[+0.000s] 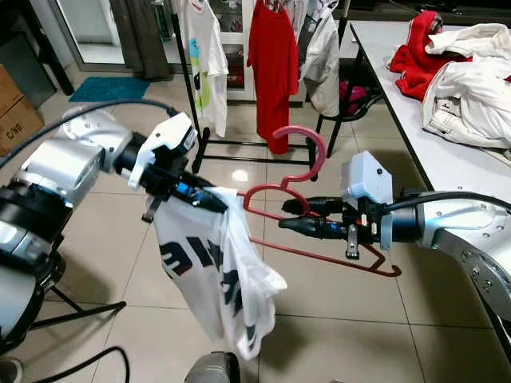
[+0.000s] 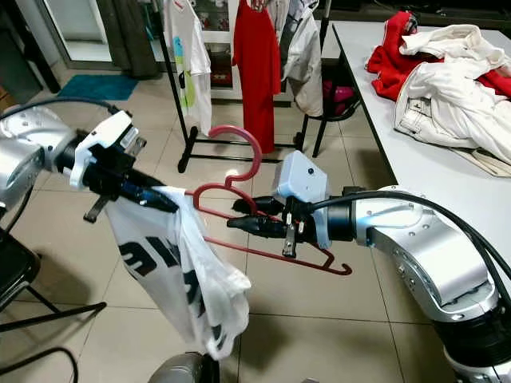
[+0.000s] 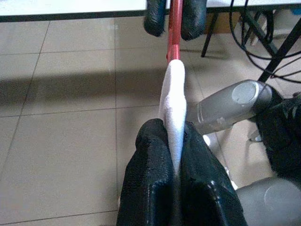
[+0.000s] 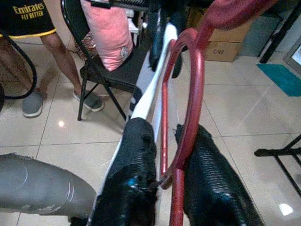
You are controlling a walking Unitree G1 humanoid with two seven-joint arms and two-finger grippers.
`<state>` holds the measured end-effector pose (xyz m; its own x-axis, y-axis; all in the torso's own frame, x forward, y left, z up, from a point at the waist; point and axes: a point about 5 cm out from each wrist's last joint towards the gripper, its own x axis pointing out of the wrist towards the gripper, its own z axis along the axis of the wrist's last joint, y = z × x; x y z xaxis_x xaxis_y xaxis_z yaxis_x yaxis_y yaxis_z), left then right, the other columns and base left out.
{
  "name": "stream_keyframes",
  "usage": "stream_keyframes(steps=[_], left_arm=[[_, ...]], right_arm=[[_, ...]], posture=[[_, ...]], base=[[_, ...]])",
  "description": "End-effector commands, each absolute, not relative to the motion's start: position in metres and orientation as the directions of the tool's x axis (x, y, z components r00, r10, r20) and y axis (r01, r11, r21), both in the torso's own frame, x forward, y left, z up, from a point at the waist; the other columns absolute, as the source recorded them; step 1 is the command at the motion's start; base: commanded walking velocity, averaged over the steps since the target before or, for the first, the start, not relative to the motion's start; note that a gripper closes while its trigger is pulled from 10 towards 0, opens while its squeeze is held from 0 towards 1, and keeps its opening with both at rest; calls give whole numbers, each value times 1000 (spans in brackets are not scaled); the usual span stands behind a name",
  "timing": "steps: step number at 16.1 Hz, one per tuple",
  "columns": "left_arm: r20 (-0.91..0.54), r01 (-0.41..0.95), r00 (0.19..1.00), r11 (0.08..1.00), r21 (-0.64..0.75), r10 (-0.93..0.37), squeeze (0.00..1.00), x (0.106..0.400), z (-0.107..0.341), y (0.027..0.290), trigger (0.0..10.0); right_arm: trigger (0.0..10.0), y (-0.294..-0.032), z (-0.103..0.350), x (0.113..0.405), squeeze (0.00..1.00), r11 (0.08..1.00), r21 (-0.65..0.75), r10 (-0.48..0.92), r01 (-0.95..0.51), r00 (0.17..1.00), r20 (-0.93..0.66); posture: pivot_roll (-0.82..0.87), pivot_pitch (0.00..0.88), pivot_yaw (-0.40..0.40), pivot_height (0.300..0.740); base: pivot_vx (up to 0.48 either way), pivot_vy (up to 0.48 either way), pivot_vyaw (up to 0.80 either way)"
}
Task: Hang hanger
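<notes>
Robot's head view, looking down at a tiled floor [image 1: 335,319] w/ both arms raised in front. Between them: a red hanger [image 1: 297,191], hook curling upward, w/ a white T-shirt [image 1: 215,271] w/ black lettering partly draped on its left end and hanging down toward the floor.

Left gripper [image 1: 209,198] comes in from the left; its black fingers [image 3: 160,188] are pressed together on the shirt's white fabric, pinching a fold of it right where the cloth meets the hanger's left shoulder. In the left wrist view the red hanger bar [image 3: 174,28] runs on past the fabric.

Right gripper [image 1: 291,215] reaches in from the right, approx. at the hanger's middle just under the hook. Its two fingers [image 4: 214,188] straddle the red wire, open around it; in the right wrist view the wire passes up between them and the shirt's edge lies beside the other finger.

The hanger is held in mid-air, tilted, its lower bar sloping down to the right, well apart from the clothes rack [image 1: 231,136] at the back. That black rack holds a red garment [image 1: 274,64] and light shirts [image 1: 206,56]. At right, a white table [image 1: 447,152] carries a heap of red and white clothes [image 1: 459,72]. At far left, a cardboard box [image 1: 14,112] and a teal mat [image 1: 108,88].

Right wrist view also shows a folding chair [image 4: 101,70] w/ a pink cushion [image 4: 106,30], and a person's bare legs [image 4: 51,52] in grey slippers beside it.
</notes>
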<state>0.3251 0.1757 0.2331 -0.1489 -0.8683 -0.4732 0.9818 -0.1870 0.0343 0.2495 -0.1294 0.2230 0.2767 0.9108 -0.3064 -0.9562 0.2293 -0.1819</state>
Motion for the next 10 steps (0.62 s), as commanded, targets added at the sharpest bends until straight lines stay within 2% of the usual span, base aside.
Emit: stream_keyframes(steps=[1,4,5,6,7,8,9,10], left_arm=[[-434,980,-144,-189,62,-889,0,324,243,177,0],[-406,985,-132,-165,47,-904,0,324,241,180,0],[-392,991,-92,-124,55,-915,0,327,239,185,0],[-389,992,-73,-105,63,-918,0,329,237,187,0],[-389,992,-73,-105,63,-918,0,329,237,187,0],[-385,995,-34,-67,72,-922,0,331,236,190,0],[-400,993,58,12,117,-914,0,337,233,194,0],[-355,965,242,185,187,-903,0,350,235,197,0]], right_arm=[[10000,-129,228,249,1000,240,-198,916,-950,289,-278],[10000,-131,227,251,1000,265,-199,912,-944,312,-267],[10000,-135,230,257,1000,328,-226,895,-917,378,-236],[10000,-136,231,260,1000,361,-241,884,-901,413,-219],[10000,-136,231,260,1000,361,-241,884,-901,413,-219],[10000,-139,233,264,1000,406,-249,868,-879,457,-196],[10000,-149,242,277,1000,548,-242,810,-801,580,-88],[10000,-159,253,279,1000,661,-130,750,-739,653,101]], posture=[[66,40,66,740],[67,43,65,740],[70,46,63,740],[71,47,62,740],[71,47,62,740],[72,47,61,740],[72,49,60,740],[69,49,67,740]], base=[[0,0,0],[0,0,0],[0,0,0],[0,0,0],[0,0,0],[0,0,0],[0,0,0],[0,0,0]])
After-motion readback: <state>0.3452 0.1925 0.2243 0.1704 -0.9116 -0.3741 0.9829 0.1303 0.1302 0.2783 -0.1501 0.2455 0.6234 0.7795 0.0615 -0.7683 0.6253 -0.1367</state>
